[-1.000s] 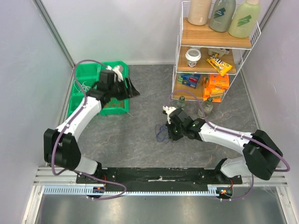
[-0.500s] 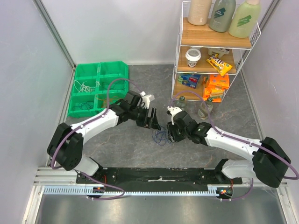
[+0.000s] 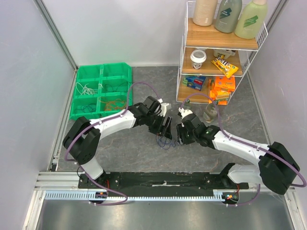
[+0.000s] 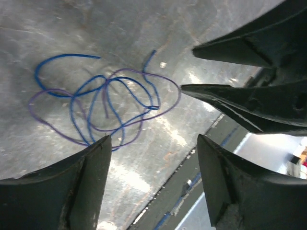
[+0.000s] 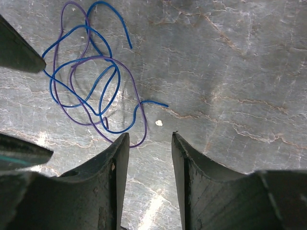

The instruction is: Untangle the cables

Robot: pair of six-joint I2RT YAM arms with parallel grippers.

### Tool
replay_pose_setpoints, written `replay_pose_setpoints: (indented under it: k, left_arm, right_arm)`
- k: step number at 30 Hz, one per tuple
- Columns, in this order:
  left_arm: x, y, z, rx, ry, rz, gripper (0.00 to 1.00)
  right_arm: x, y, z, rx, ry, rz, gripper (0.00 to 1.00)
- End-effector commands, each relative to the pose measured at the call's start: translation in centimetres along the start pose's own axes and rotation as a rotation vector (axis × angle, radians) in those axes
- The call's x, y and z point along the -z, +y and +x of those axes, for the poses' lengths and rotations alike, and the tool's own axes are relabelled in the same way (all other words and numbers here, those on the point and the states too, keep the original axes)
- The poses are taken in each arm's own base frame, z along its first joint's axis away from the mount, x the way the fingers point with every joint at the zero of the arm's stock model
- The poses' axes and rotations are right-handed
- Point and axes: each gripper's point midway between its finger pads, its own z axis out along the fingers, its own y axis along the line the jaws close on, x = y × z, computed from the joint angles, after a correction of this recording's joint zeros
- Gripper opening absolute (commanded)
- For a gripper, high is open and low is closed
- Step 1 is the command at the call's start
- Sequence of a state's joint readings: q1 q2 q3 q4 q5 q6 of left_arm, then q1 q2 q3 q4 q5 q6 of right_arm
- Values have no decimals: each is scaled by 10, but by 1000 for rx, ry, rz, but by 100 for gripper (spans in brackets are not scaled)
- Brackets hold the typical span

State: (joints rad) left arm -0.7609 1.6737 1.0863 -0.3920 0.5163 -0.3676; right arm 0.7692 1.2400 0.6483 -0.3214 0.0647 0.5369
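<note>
While left pincer (image 4: 153, 143) and right pincer (image 5: 149, 139) gape empty, cables (image 3: 165, 140) lie just beside both.

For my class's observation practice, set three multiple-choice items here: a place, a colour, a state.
1. Where lies the wire tangle? A in the green bin; B on the table; C on the shelf.
2. Its colours? A blue and purple; B red and white; C orange and black.
3. The right gripper is: A shut on a wire; B out of view; C open, empty.
Key: B, it rests on the table; A, both wrist views show it; C, its fingers stand apart.
</note>
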Motion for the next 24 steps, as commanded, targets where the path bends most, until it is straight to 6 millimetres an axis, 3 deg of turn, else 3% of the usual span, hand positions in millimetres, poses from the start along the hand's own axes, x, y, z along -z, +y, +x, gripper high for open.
replay_pose_setpoints:
  k: [1,6,11,19,22,24]
  left_arm:
    - [9,18,-18,-3,-64,-138,82]
    - [1,39,-7,52,-1,-200,84]
    - [-10,49,2,67,48,-208,72]
    - [-18,58,-5,38,59,-223,41]
    - [-16,56,-11,33,48,-224,15]
    - [-10,49,-17,15,27,-216,7]
  right_arm:
    - [-1,-1,-5,-12,-11,2,49]
    - [-6,2,-6,0,4,-4,56]
    - [-11,10,-4,17,22,-50,63]
    - [-14,28,-4,59,43,-153,67]
    - [-13,28,-3,61,42,-155,68]
    - [-13,27,-4,57,38,-149,68]
